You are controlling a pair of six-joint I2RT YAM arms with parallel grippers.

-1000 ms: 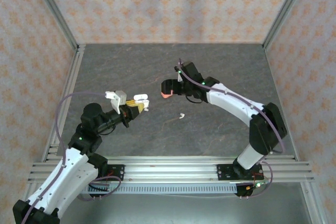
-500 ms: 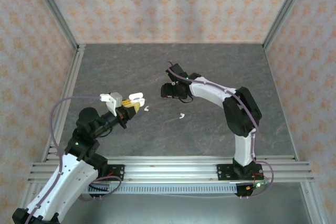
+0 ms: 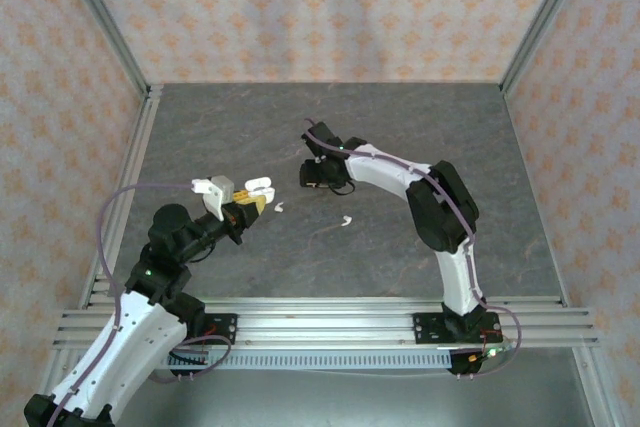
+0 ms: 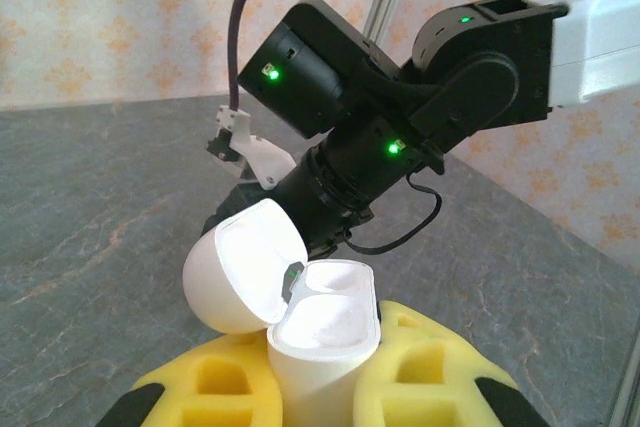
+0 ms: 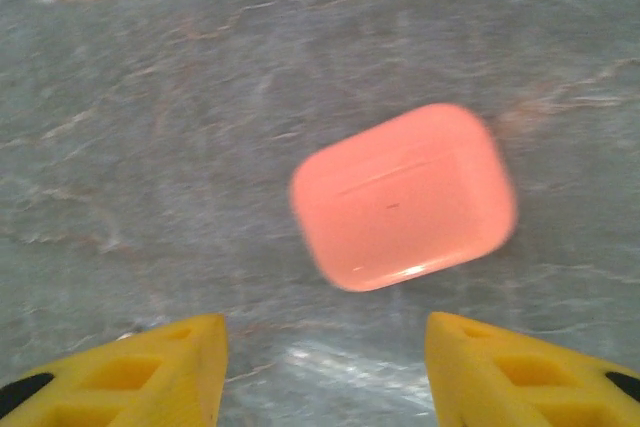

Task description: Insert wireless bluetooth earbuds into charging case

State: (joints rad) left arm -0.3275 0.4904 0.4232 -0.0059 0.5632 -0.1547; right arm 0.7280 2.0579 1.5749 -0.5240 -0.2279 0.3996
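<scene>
- White and pebble-shaped, the charging case (image 4: pixel 322 332) stands upright in the left jaws, which are closed on its lower body. We see the yellow left fingers (image 4: pixel 215 382) pressed against it on either side, and the case is held above the grey tabletop (image 3: pixel 200 127) at the left of the top view.
- Its lid (image 4: pixel 245 267) is swung open on the hinge and leans to the left in the left wrist view. The inside looks plain white, and we cannot tell whether anything sits in it.
- Just right of the held case, one white earbud (image 3: pixel 280 208) lies on the tabletop.
- Further right, near the middle, a second white earbud (image 3: pixel 345 219) lies apart from the first.
- Beyond both earbuds, the right arm (image 3: pixel 400 175) bends over towards the left, with its jaws pointing down at the tabletop.
- The right jaws are open. In the right wrist view the yellow right fingers (image 5: pixel 150 372) stand wide apart and touch nothing.
- A pink case (image 5: pixel 405 197), lid closed, lies flat on the tabletop ahead of the gap between those fingers, a little right of its centre and clear of both.
</scene>
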